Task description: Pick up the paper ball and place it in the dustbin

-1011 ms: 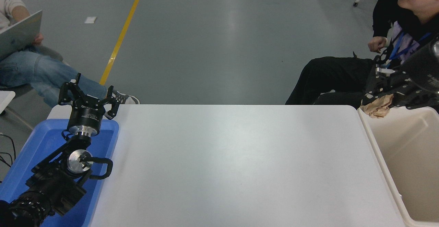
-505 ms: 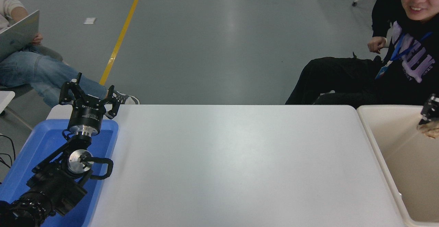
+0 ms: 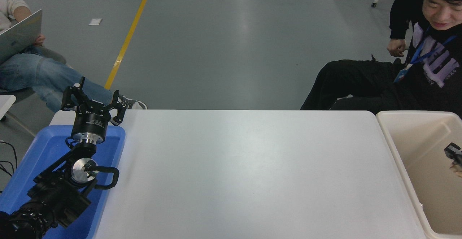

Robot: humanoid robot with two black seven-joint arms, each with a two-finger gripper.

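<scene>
- Black gripper tip is all I get of my right arm: a sliver at the picture's right edge, over the bin and above its rim. I cannot tell whether its fingers are apart or together.
- Just under that tip, a scrap of tan, creased paper shows at the same edge, which I take for the ball. It is close against the tip, over the bin's inside. Whether it is gripped or loose I cannot tell.
- My left gripper is raised near the table's far-left corner with its fingers spread wide, holding nothing and pointing away from me.
- Its arm comes up from the lower left over the blue tray, wrist bent and a metal disc at the joint facing up.
- Cream plastic bin, rectangular, with a thick rounded rim and smooth walls, butts against the table's right edge.
- Smooth and white, the table top has rounded far corners.
- One person in black sits beyond the far-right corner, and another in jeans with a laptop sits beyond the far-left.
</scene>
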